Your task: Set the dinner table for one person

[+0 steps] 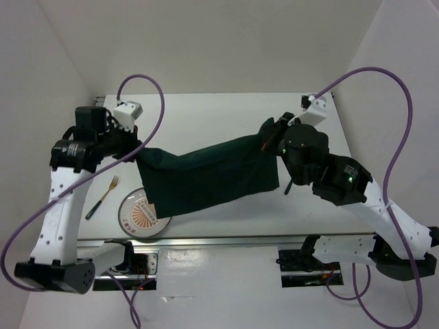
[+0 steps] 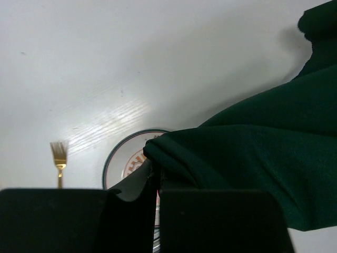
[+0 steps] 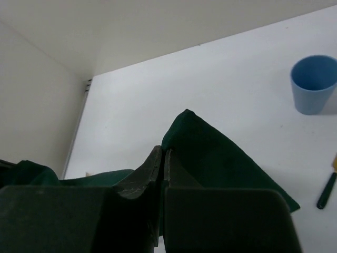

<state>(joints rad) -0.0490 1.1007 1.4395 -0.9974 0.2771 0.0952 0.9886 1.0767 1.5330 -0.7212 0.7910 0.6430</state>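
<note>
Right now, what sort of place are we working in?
Likely a robot test cell, not a home: bare white table boxed by white walls, a metal rail at its near edge, one plate and fork.

Plain white walls (image 1: pixel 206 41) enclose the white table (image 1: pixel 206 113) on its left, far and right sides, a metal rail (image 1: pixel 226 241) runs along its near edge, and even overhead light falls throughout.

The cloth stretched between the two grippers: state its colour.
The plain fabric cloth is dark green, with no pattern; the top external view shows it best.
</note>
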